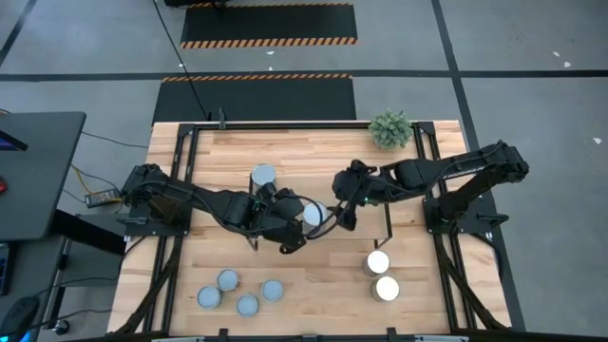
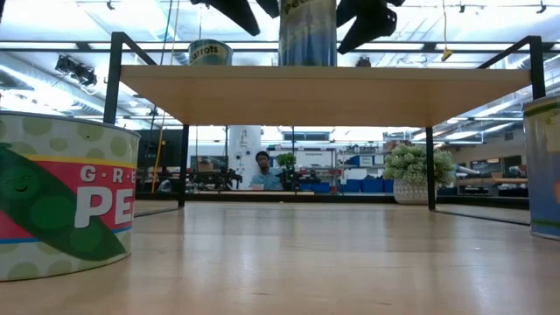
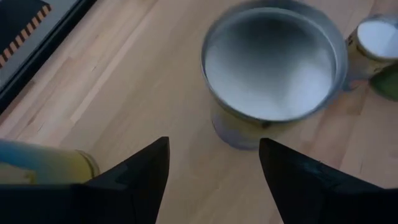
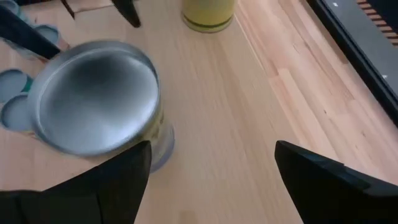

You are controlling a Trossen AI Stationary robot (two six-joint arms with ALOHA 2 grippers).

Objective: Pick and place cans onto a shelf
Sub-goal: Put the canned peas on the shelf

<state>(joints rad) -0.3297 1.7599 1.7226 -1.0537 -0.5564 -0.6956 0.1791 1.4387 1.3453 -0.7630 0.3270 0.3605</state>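
The can in question stands upright on the shelf, its long axis vertical and its bright round top facing up. It lies between the two hands. The left hand is just beside it on one side and the right hand just beside it on the other, so both are about equally near. Each wrist view shows its own fingers spread, with the can ahead of them and not pinched. A second can stands further back on the shelf. Two wide cans and four small ones wait on the bench.
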